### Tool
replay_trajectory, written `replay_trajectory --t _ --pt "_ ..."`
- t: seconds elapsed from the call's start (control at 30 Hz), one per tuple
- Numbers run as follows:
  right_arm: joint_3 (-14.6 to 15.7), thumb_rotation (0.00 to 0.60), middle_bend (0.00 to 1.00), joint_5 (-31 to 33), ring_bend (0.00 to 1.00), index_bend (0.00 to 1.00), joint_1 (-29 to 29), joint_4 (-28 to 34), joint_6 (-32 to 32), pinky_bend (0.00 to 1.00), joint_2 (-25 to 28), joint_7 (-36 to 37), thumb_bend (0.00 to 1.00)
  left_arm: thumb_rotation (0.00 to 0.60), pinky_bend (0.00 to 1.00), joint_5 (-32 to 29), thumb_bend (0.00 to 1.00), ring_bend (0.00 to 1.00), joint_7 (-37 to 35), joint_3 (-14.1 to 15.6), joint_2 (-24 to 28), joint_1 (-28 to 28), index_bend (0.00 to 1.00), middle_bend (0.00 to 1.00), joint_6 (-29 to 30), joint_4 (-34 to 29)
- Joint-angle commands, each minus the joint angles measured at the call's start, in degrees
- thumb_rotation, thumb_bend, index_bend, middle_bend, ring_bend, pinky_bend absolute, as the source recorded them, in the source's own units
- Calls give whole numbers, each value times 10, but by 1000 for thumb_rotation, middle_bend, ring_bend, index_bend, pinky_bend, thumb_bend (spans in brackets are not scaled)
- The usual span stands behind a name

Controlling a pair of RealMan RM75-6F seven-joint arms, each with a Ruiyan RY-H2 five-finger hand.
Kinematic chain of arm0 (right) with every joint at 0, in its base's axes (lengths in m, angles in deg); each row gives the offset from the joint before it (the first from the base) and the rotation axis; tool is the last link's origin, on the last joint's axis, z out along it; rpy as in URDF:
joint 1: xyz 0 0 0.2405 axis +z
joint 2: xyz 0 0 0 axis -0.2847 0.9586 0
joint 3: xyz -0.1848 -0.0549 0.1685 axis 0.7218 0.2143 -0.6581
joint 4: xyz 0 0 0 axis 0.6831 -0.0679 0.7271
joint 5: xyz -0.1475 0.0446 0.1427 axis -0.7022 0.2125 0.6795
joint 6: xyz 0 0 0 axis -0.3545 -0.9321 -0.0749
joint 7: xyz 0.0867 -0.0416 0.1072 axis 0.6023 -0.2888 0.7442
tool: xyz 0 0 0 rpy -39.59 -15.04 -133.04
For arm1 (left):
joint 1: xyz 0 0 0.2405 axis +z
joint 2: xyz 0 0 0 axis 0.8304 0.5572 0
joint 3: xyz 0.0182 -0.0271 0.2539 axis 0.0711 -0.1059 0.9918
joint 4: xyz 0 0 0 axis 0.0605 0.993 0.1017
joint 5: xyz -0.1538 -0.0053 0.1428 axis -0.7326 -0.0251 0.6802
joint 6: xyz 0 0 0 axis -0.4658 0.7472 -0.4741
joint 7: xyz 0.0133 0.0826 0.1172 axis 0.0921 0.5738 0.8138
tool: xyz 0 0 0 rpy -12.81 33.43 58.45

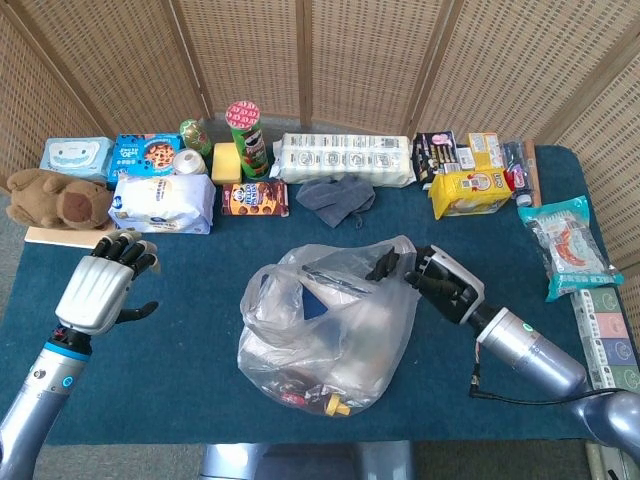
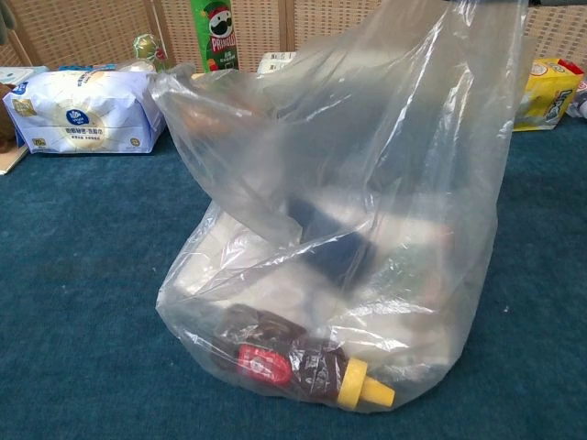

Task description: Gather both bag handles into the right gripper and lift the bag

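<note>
A clear plastic bag [image 1: 325, 335] stands mid-table, holding a brown sauce bottle with a yellow cap [image 2: 307, 367] and a dark blue item [image 2: 330, 240]. My right hand [image 1: 432, 282] is at the bag's right top corner, its dark fingers [image 1: 386, 265] pinching the right handle [image 1: 400, 250] and holding it up. The left handle [image 1: 262, 292] sags loose on the bag's left side, held by nothing. Far to the left, my left hand [image 1: 100, 290] hovers above the table with its fingers apart and empty. In the chest view the bag [image 2: 367, 183] fills the frame.
Groceries line the back: tissue pack [image 1: 160, 203], chips can [image 1: 245, 138], cookie box [image 1: 254, 198], grey cloth [image 1: 336, 198], long white pack [image 1: 345, 158], yellow bag [image 1: 470, 190]. A plush toy [image 1: 55, 200] sits far left, packets [image 1: 570, 245] at the right edge.
</note>
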Motion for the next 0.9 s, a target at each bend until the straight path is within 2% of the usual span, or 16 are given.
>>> replay_trajectory --t 0.03,0.23,0.57,0.8,0.9 --pt "25 401 424 -12 298 475 -4 45 96 175 -9 6 161 473 171 0 114 186 -4 0 0 -1 440 317 -2 2" --pt "36 393 407 -51 270 456 0 50 120 130 -11 -9 161 475 171 -1 113 186 -11 1 -3 -5 439 317 -6 8" --pt "24 374 381 -121 234 433 -3 39 105 82 -33 -56 160 472 171 -2 112 186 -11 3 -3 -8 436 317 -8 10" --pt "27 360 373 -179 218 428 -8 39 119 62 -49 -100 161 470 171 -2 113 186 -12 3 -3 -11 434 317 -11 10" --pt "27 361 369 -184 213 420 -9 40 114 55 -48 -99 161 470 171 -2 113 186 -13 2 -4 -14 434 317 -13 10"
